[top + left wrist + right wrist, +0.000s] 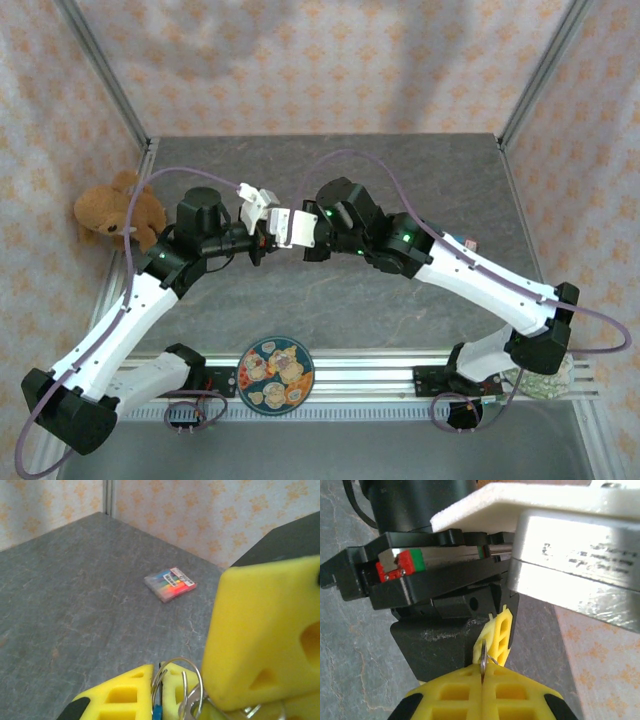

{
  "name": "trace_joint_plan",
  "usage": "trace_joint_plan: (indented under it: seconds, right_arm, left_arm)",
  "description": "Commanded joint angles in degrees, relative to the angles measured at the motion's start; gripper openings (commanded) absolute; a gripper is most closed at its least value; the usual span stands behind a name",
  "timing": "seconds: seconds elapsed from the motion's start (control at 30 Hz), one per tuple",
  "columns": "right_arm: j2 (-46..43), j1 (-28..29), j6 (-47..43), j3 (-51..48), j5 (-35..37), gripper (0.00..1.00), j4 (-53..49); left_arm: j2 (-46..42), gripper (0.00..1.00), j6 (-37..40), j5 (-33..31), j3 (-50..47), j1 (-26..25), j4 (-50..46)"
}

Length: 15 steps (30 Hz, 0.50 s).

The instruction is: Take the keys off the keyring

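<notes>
Both grippers meet in mid-air above the table's middle. My left gripper (159,679) is shut on the keyring: its thin metal ring (182,658) stands up between the yellow fingers, with the blue tag (157,712) just below. A silvery key (192,706) hangs on the ring beside a right-gripper finger (265,640). My right gripper (483,672) is shut on the key's thin metal edge (483,661), right against the left gripper's yellow finger (502,632). From above, the left gripper (255,245) and right gripper (272,232) touch tip to tip.
A small pack of coloured items (170,584) lies on the grey table toward the right side. A teddy bear (115,215) sits at the table's left edge. A patterned plate (277,373) rests on the front rail between the arm bases.
</notes>
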Motion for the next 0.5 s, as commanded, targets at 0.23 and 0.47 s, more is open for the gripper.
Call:
trace_joint_plan:
  seconds: [0.23,0.47]
  right_arm:
    - [2.5,9.2,19.2,-10.1,-5.8,0.00,23.2]
    - [1.8,9.6,21.9,-13.1,-3.3,0.00,28.3]
  left_arm:
    - [-2.1,0.00,-6.5,-9.8,-5.0,-1.4,24.7]
    - [-2.7,0.00,-6.5,-9.4,-5.5,-1.6,24.7]
